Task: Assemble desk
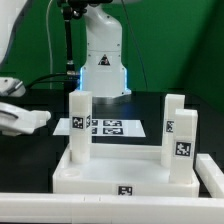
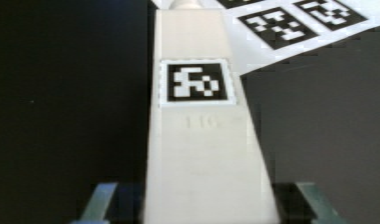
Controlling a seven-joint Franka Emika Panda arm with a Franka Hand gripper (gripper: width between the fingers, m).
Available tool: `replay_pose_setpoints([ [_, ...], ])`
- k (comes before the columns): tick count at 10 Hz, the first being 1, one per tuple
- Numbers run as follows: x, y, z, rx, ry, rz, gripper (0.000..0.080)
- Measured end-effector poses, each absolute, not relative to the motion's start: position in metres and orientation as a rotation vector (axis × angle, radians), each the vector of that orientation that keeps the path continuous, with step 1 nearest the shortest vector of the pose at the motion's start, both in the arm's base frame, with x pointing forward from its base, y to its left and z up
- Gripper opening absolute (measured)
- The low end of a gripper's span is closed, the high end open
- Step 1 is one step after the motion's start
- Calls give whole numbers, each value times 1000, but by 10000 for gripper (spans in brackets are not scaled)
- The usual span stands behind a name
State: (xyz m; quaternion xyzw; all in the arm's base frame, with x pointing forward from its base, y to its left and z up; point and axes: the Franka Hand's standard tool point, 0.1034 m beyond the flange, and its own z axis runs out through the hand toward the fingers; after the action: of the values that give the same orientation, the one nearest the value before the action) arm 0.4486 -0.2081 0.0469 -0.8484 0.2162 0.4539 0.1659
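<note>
Desk tabletop (image 1: 120, 172) is seen on the black counter (image 1: 40, 140) with legs standing in it, one white leg (image 2: 201, 130) pinched between the fingers (image 2: 103, 200) near the marker board (image 1: 105, 126).

The gripper (image 2: 201, 203) was cropped at six o'clock, fingertips seen on both sides of a leg (image 2: 199, 110); the leg hid its grip. The marker board (image 2: 290, 28) ran off at one o'clock.
</note>
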Motion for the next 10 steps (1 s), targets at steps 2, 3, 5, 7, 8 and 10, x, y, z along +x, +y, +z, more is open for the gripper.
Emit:
replay_pose_setpoints([
  [2, 464, -206, 72, -2472, 581, 1250, 290],
  [3, 464, -207, 69, -2477, 585, 1245, 290],
  [5, 467, -209, 67, -2495, 588, 1224, 290],
  [7, 476, -206, 83, -2505, 576, 1201, 290],
  [8, 485, -206, 92, -2533, 571, 1158, 290],
  [10, 507, -208, 98, -2662, 573, 963, 290],
])
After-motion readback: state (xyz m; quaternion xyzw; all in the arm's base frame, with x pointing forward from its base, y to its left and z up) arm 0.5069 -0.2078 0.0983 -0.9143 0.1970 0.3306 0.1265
